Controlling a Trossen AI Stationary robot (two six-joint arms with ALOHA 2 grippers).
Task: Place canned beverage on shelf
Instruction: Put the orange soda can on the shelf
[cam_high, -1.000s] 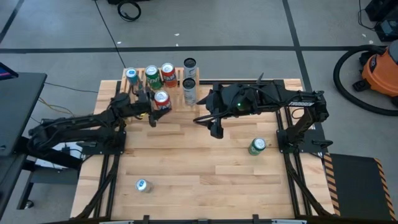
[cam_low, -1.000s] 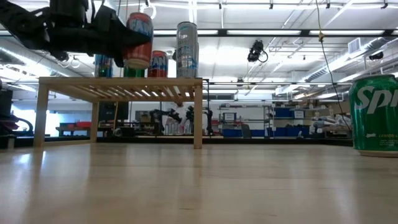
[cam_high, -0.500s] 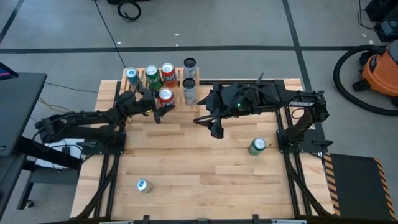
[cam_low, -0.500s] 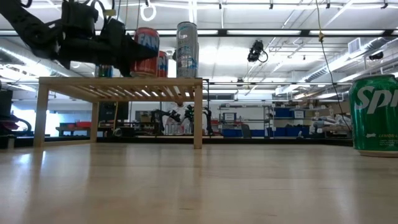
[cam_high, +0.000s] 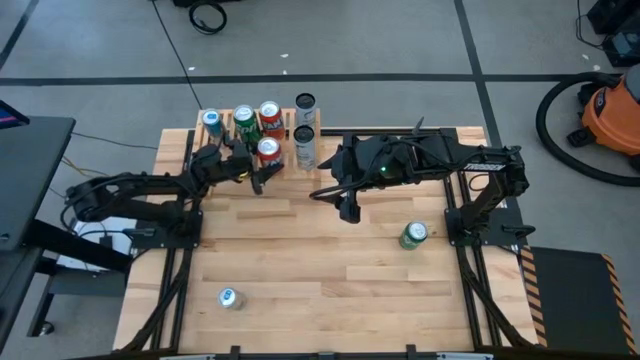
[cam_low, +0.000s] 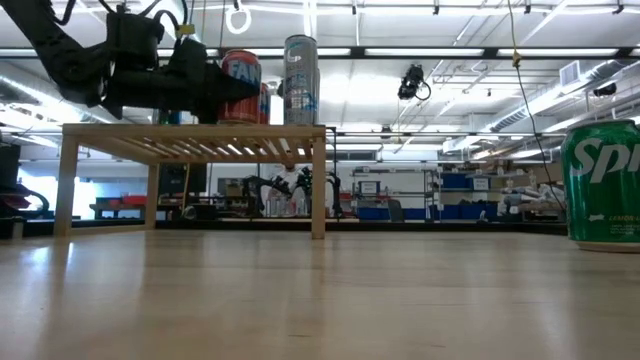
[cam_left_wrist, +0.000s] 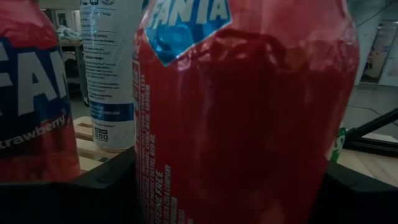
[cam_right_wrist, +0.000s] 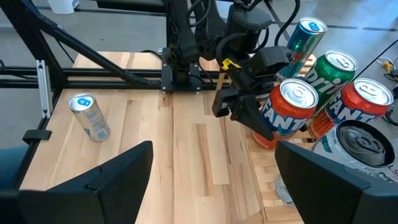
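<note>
Red Fanta can (cam_high: 267, 150) clamped in left gripper (cam_high: 258, 168), over shelf (cam_low: 190, 140) edge; release pending. Right gripper (cam_high: 346, 208) open, empty, idle mid-table.

A robotics lab or workshop, judging by the wide hall beyond the counter (cam_low: 320, 300): rows of ceiling strip lights (cam_low: 440, 52), blue storage shelving (cam_low: 470, 195) along the far wall. Grey concrete floor (cam_high: 380, 40) marked with dark tape lines, an orange shop vacuum (cam_high: 610, 115) parked beside the rig.
</note>
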